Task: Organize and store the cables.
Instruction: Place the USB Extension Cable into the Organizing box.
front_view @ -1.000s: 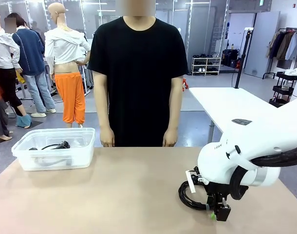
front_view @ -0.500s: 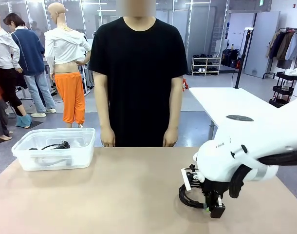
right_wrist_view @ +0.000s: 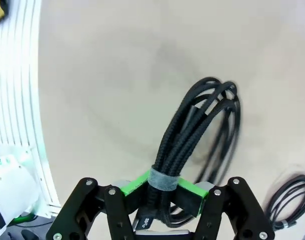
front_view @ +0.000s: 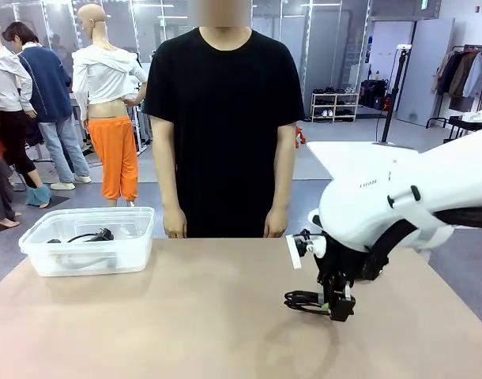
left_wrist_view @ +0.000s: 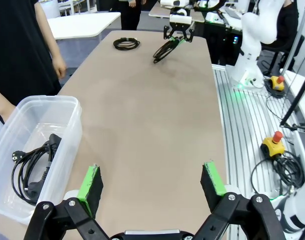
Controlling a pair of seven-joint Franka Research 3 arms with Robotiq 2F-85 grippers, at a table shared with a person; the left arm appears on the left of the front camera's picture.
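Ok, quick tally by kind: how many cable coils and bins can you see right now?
Cable coils: 3 (bin cable; held cable in the shut right pincer; loose cable on the table)
Clear bin: 1
Total: 4

White arm point(front_view: 399, 207) — black tool point(front_view: 334, 306), green pads point(left_wrist_view: 90, 182)

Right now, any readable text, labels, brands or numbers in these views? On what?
No text can be read for certain.
Small dark print on the right arm's white housing: too small and blurred to read.
Green sign at the top edge of the front view: too small to read.
Grey band around the cable: no print visible.
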